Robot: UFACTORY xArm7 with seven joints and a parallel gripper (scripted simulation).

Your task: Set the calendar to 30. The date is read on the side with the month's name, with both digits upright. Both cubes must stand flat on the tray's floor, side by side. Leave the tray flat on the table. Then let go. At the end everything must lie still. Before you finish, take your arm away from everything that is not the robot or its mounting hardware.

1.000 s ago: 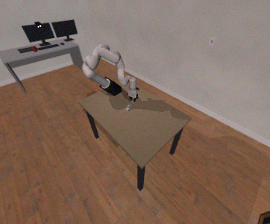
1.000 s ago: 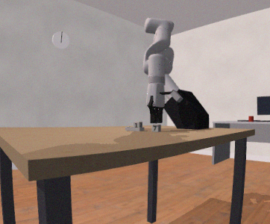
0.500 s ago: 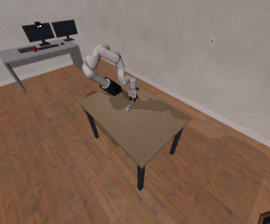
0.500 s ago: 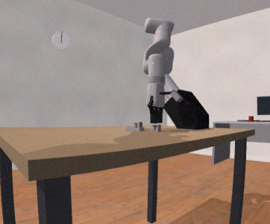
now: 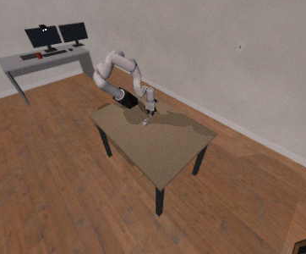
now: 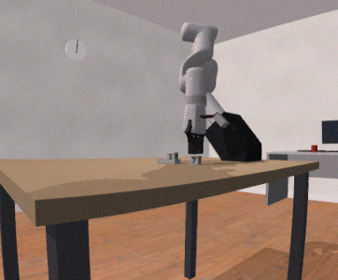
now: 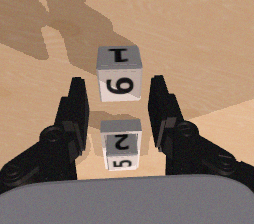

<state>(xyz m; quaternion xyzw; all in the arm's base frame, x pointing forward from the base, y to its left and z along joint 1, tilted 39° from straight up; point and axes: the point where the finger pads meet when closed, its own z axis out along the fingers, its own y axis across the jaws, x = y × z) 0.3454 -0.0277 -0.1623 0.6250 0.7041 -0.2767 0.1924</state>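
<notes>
So I'm looking at a tan wooden table [image 5: 166, 152] with dark legs, standing on a plank floor [image 5: 47, 186] in a plain white-walled room. Off behind the table there's a grey desk [image 5: 35, 61] with two dark monitors [image 5: 56, 35], a keyboard and a small red cup [image 5: 39, 56] on it. From the side camera I can also see a round wall clock [image 6: 76, 49] up on the wall behind the table.

The white arm [image 5: 119, 69] is mounted at the far edge of the table and reaches down over it. My pincer [image 7: 118, 107] points straight down with its two black fingers parted about halfway, and nothing is between them.

On my wrist cam, the near cube [image 7: 121, 144] sits in the tray, off to one side of the pincer, not touched. I can read a 2 on top and a 5 on its side. The far cube [image 7: 119, 72] lies on the table right under the pincer, with a 1 on top and a 9 or 6 on the side facing me.

Side view shows one cube [image 6: 196, 160] directly below the pincer on the bare table, a 7 facing that camera. The other cube [image 6: 173, 156] sits just beside it in the low grey tray [image 6: 163, 161], showing a 1.
</notes>
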